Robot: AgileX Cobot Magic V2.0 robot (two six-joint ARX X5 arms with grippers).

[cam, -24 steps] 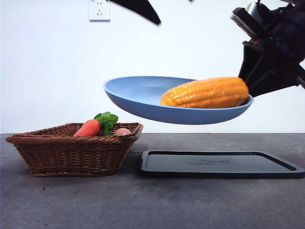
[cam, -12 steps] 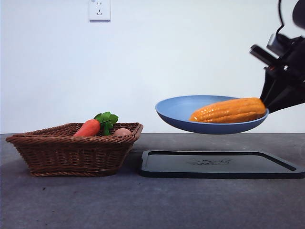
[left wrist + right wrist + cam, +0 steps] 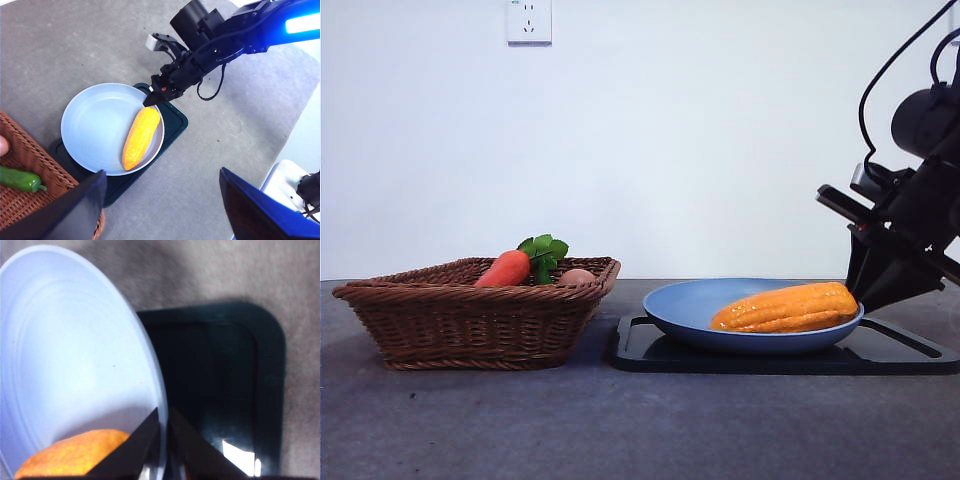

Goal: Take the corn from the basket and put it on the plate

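The yellow-orange corn [image 3: 785,307] lies in the light blue plate [image 3: 690,305], close to its right rim. The plate rests on a black tray [image 3: 900,352]. My right gripper [image 3: 865,295] is shut on the plate's right rim, its jaws pinching the edge in the right wrist view [image 3: 164,440], beside the corn [image 3: 75,457] and the plate [image 3: 70,365]. The left gripper [image 3: 160,215] hangs open high above the table, looking down on the plate [image 3: 95,130], the corn [image 3: 141,137] and the right gripper [image 3: 152,97]. The brown wicker basket [image 3: 470,320] stands to the left.
A carrot [image 3: 505,268] with green leaves and a pale round item [image 3: 577,276] lie in the basket. The left wrist view shows a green pepper [image 3: 17,179] in the basket [image 3: 30,150]. The tray [image 3: 175,122] sits right beside the basket.
The right gripper has brought the plate with the corn down from the air onto the black tray. The basket and its contents have not moved.
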